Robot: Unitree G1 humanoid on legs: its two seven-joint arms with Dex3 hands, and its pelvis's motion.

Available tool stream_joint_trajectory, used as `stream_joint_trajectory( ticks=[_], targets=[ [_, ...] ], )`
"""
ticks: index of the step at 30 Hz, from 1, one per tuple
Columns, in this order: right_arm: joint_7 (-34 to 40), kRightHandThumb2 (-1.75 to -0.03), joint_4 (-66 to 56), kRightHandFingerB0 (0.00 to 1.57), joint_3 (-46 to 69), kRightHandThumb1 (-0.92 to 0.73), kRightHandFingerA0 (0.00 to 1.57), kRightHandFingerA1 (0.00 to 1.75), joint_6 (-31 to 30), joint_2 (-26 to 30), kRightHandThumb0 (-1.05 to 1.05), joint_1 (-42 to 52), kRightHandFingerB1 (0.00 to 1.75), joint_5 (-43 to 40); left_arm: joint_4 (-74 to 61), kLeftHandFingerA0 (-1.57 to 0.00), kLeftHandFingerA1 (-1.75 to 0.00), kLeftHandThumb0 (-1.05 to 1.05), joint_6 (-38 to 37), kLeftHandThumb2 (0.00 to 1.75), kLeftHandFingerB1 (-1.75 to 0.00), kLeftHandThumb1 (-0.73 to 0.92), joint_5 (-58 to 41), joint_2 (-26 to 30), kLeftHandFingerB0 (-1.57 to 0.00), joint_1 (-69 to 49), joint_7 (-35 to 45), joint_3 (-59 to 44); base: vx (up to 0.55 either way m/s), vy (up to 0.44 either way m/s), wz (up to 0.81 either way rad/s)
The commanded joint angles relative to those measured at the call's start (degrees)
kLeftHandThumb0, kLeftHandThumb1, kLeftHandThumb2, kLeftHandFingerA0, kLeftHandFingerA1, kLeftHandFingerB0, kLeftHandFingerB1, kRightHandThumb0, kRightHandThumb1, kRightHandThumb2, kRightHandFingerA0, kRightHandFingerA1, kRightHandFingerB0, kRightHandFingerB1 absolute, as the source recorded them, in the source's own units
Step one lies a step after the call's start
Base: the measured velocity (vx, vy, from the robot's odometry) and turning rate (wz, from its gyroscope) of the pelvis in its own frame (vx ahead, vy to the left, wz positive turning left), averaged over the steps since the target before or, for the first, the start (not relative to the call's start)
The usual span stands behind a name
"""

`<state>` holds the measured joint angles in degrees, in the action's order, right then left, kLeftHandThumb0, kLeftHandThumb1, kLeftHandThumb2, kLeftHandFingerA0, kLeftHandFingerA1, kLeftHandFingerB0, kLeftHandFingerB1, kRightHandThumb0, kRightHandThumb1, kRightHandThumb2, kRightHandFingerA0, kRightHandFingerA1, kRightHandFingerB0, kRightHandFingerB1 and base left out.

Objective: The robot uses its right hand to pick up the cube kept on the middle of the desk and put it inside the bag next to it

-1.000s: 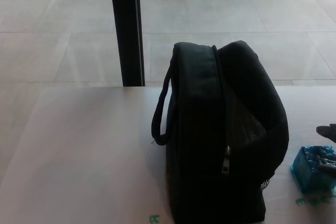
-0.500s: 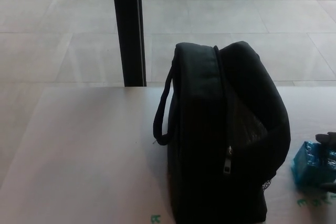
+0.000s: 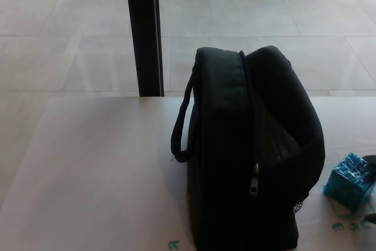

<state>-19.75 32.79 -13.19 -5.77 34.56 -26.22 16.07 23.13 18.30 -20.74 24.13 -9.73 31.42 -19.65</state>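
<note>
Although only a dark sliver of the right hand (image 3: 370, 161) shows at the right picture edge, it lies touching or just beside the small blue plastic cube (image 3: 348, 181), on the cube's right side. Its fingers seem apart, not yet closed on the cube, though most of the hand is out of frame. The left hand is not in view, so the right is the nearer one by default.

The cube sits tilted, one corner upward, low at the right of the pale, smooth desk top (image 3: 94, 168), just beside the tall black fabric bag (image 3: 252, 151) and to its right. Its top face appears studded or ribbed; the detail is too small to confirm. No long axis is evident.

The bag stands upright, soft-sided, with a carry handle (image 3: 182, 127) on its left and a zip pull (image 3: 255, 178) hanging on the near face. Its top seems parted toward the cube's side.

In my judgement the coming move is a reach further left around the cube to grasp it. Green printed marks (image 3: 350, 226) lie on the desk near the cube.
</note>
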Motion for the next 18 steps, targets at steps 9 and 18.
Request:
stream_joint_trajectory(
  ticks=[9, 18],
  targets=[
    [3.5, -0.92, -0.9, 0.0, -0.7, -0.39, 0.05, 0.56, 2.2, -4.5, -0.32, -1.8, 0.5, 3.2, 0.6, -0.22, -0.54, -0.68, -0.4, 0.62, -0.39, 0.77, 0.3, -0.1, -0.11, 0.3, 1.7, 1.4, 0.0, 0.0, 0.0],
    [2.4, -0.78, -0.6, 0.08, -2.5, -0.39, 0.03, 0.44, -5.9, -6.0, -0.67, -6.8, 0.3, 6.5, 0.6, -0.2, -0.53, -0.7, -0.5, 0.61, -0.38, 0.77, 0.2, -0.2, -0.1, 0.8, 1.9, 1.6, 0.0, 0.0, 0.0]
  ],
)
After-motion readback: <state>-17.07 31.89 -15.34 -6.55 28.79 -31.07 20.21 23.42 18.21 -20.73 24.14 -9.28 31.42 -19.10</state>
